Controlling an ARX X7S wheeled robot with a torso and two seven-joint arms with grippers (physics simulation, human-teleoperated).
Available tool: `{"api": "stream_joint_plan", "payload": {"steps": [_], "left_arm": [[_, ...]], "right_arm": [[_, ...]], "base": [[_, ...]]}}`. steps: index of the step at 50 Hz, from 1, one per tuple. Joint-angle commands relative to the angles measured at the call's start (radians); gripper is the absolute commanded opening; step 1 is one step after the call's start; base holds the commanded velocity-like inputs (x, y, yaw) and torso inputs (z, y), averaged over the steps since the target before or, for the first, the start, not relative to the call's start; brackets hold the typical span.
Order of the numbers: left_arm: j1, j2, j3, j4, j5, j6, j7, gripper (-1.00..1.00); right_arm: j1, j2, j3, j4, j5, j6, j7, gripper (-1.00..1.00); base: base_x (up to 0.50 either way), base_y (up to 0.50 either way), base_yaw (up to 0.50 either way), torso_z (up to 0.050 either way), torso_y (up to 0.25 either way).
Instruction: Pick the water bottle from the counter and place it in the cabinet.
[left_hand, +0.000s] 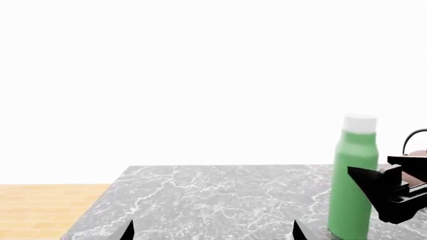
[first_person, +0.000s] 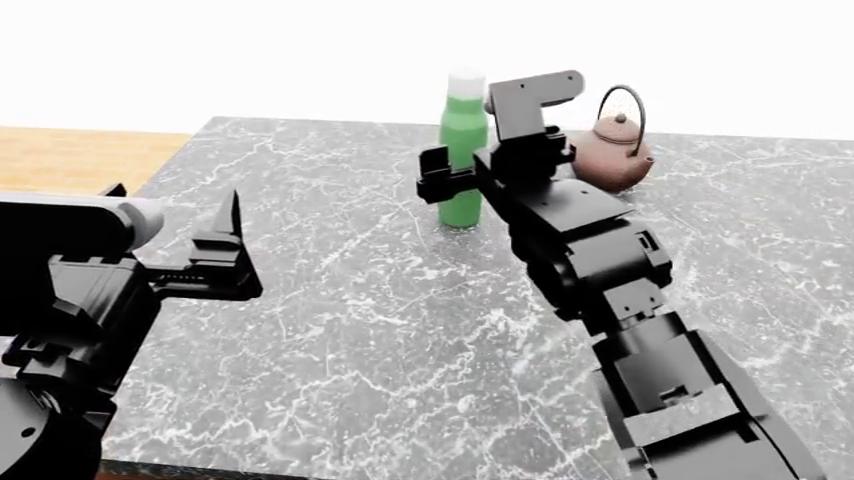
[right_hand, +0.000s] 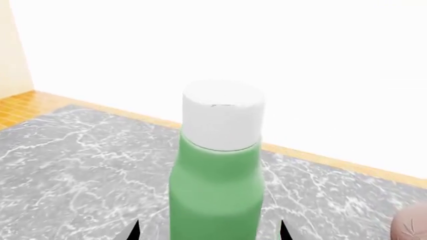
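The water bottle (first_person: 462, 165) is standing upright near the tabletop's (first_person: 334, 300) far edge. The right pincer (first_person: 454, 182) is spreading open around its mid-body, not yet squeezing. Smooth, rigid and probably light, it is best gripped mid-body.

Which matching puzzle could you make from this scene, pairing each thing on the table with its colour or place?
Things:
1. water bottle
2. teapot
3. counter
4. left gripper

Descriptions:
A. round and brown, with a dark wire handle
B. grey marble with white veins
C. green with a white cap, between the right gripper's jaws
D. hovering over bare marble, apart from the bottle

Pairs: 1-C, 2-A, 3-B, 4-D
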Motion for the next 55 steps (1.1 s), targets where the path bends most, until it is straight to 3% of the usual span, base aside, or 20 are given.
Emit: {"api": "stream_joint_plan", "payload": {"steps": [1,7,14,15,22,31,35,40,46,55], "left_arm": [[0.010,-0.005,-0.002,-0.009,0.009,0.010,0.006,1.00],[0.017,-0.010,-0.006,-0.019,0.015,0.017,0.011,1.00],[0.024,-0.013,-0.008,-0.026,0.021,0.022,0.015,1.00],[0.026,-0.014,-0.008,-0.026,0.021,0.023,0.015,1.00],[0.035,-0.017,-0.011,-0.022,0.023,0.027,0.013,1.00],[0.037,-0.019,-0.009,-0.017,0.019,0.026,0.007,1.00],[0.031,-0.016,-0.003,-0.009,0.013,0.022,-0.001,1.00],[0.020,-0.014,-0.001,0.010,-0.009,0.011,-0.020,1.00],[-0.006,-0.015,0.008,0.032,-0.040,-0.008,-0.043,1.00],[-0.055,-0.019,0.003,0.048,-0.091,-0.029,-0.083,1.00]], "right_arm": [[0.063,-0.051,-0.029,0.201,-0.032,-0.109,-0.044,1.00],[0.114,-0.077,-0.112,0.336,0.035,-0.198,-0.055,1.00],[0.201,-0.078,-0.491,0.528,0.391,-0.373,-0.018,1.00],[0.207,-0.078,-0.538,0.544,0.437,-0.394,-0.016,-1.00],[0.232,-0.078,-0.751,0.594,0.634,-0.477,-0.014,-1.00],[0.267,-0.073,-0.815,0.573,0.736,-0.534,-0.044,-1.00],[0.256,0.144,-0.796,0.094,0.770,-0.498,0.135,-1.00],[0.251,0.327,-0.766,-0.270,0.777,-0.516,0.295,-1.00],[0.227,0.489,-0.732,-0.574,0.788,-0.539,0.445,-1.00],[0.143,0.650,-0.717,-0.859,0.801,-0.572,0.616,-1.00]], "base": [[0.00,0.00,0.00,0.000,0.000],[0.00,0.00,0.00,0.000,0.000],[0.00,0.00,0.00,0.000,0.000],[0.00,0.00,0.00,0.000,0.000],[0.00,0.00,0.00,0.000,0.000],[0.00,0.00,0.00,0.000,0.000],[0.00,0.00,0.00,0.000,0.000],[0.00,0.00,0.00,0.000,0.000],[0.00,0.00,0.00,0.000,0.002],[0.00,0.00,0.00,0.000,0.000]]}}
